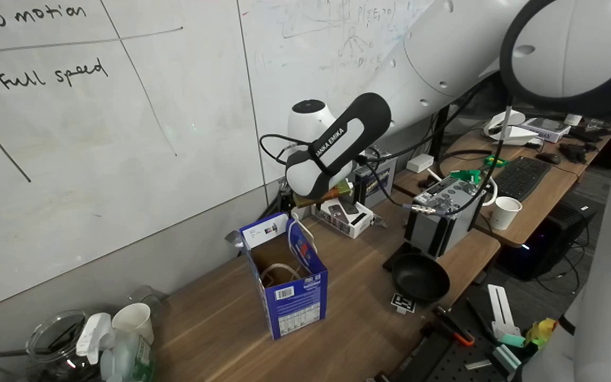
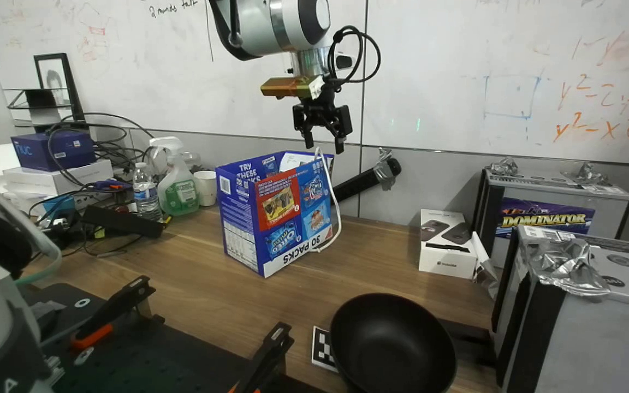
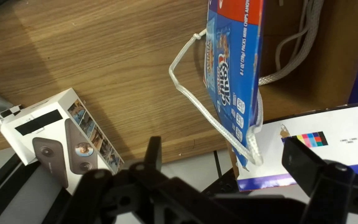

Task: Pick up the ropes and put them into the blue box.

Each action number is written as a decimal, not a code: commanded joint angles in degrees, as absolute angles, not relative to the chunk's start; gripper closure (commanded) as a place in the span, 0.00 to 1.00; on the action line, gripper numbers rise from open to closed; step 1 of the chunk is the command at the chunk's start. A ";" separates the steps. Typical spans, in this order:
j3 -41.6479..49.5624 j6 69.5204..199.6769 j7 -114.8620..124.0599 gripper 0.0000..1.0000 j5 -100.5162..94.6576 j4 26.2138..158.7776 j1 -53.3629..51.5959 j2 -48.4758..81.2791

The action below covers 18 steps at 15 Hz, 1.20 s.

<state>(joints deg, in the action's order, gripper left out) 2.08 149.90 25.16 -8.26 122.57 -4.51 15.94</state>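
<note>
Above the blue box (image 2: 260, 218), the gripper (image 2: 324, 144), spread wide and empty, should pinch high on the rope (image 3: 205, 114) straddling the right wall's far end, then lift its outer loop inside.

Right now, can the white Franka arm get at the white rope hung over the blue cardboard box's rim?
Likely yes: the white Franka arm has its jaws open; the wrist view shows the white rope unobstructed between them. The blue cardboard box, partly there too, could get pinched.
</note>
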 commanded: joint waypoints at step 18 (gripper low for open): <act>2.43 150.36 21.28 0.99 -5.57 120.12 -4.21 18.09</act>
